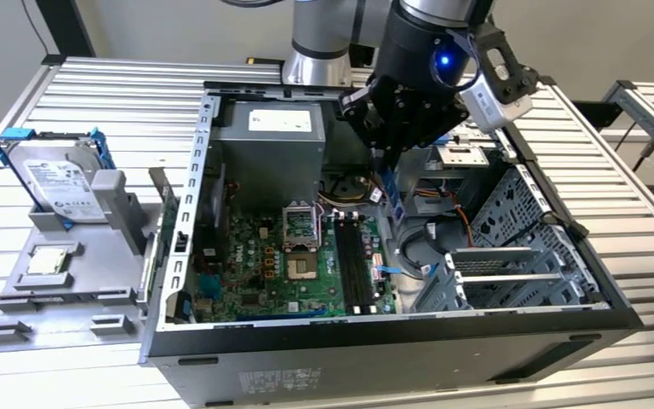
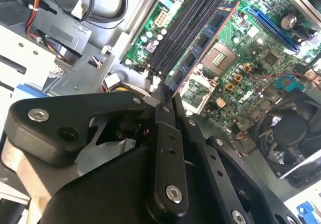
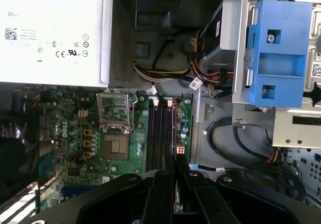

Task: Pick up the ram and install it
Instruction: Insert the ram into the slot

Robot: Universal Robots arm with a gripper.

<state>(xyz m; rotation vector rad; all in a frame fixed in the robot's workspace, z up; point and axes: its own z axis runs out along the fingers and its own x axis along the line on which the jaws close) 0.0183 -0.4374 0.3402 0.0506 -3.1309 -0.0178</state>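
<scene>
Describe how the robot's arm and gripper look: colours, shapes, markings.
The arm is silver-grey and black cylinders, with a blue light near the wrist. The gripper is matte black: angular linked fingers fastened with silver screws.

We are looking at a robotics lab: an open computer case (image 1: 395,362) is lying on a slatted metal bench (image 1: 111,94), a grey stand (image 1: 71,294) is holding a hard drive (image 1: 60,183), and a robot gripper (image 1: 387,158) is hovering above.

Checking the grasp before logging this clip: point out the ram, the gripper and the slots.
ram (image 2: 201,44), second wrist view, chip at mid-board.
gripper (image 2: 166,94), second wrist view, between its fingertips, shut on the ram.
slots (image 3: 159,133), first wrist view, middle of their length.
</scene>
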